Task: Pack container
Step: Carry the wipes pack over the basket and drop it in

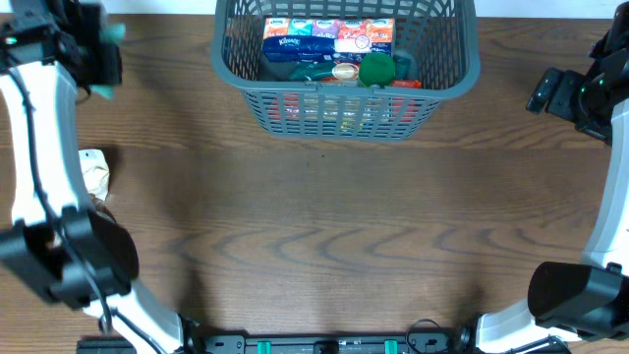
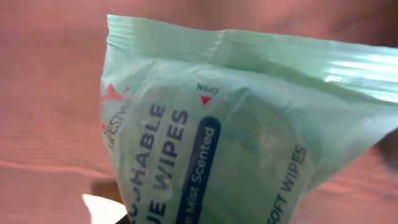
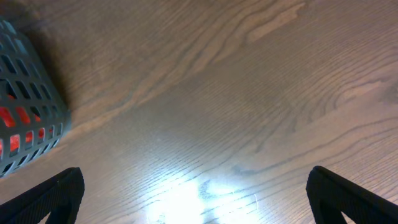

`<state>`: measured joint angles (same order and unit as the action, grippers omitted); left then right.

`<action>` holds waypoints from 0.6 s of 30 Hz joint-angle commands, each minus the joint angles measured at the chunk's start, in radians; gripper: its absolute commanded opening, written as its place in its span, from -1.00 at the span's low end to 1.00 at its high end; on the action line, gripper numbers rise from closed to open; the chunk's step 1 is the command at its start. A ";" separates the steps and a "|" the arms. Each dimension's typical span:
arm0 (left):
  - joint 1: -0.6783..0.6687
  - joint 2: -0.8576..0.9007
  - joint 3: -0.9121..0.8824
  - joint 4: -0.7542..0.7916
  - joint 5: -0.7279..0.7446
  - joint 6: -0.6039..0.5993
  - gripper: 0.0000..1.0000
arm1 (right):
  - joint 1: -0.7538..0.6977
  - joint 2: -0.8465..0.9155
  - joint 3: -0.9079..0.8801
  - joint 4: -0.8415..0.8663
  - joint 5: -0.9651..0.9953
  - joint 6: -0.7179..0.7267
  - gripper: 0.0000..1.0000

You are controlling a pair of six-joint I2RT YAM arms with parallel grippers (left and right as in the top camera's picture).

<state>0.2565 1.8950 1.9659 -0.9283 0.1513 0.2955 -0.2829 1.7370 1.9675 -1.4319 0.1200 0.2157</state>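
The dark grey slotted container (image 1: 346,100) stands at the far middle of the table, holding several packs, among them tissue packets (image 1: 327,36) and a green round item (image 1: 375,69). My left gripper (image 1: 106,61) is at the far left, raised, shut on a pale green pack of flushable wipes (image 2: 236,143) that fills the left wrist view; its teal edge shows in the overhead view (image 1: 115,33). My right gripper (image 1: 546,91) is open and empty at the far right, with its fingertips spread wide over bare wood (image 3: 193,193). A corner of the container shows in the right wrist view (image 3: 25,112).
A white and tan packaged item (image 1: 96,171) lies on the table at the left, beside my left arm. The arm bases stand at the front edge.
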 commanded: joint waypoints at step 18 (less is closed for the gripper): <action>-0.557 -0.043 0.098 0.173 0.074 0.610 -0.88 | -0.004 0.005 -0.002 -0.020 -0.005 -0.015 0.98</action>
<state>-0.2932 1.8008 2.0537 -0.7715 0.2260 0.8448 -0.2829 1.7370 1.9675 -1.4475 0.1196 0.2157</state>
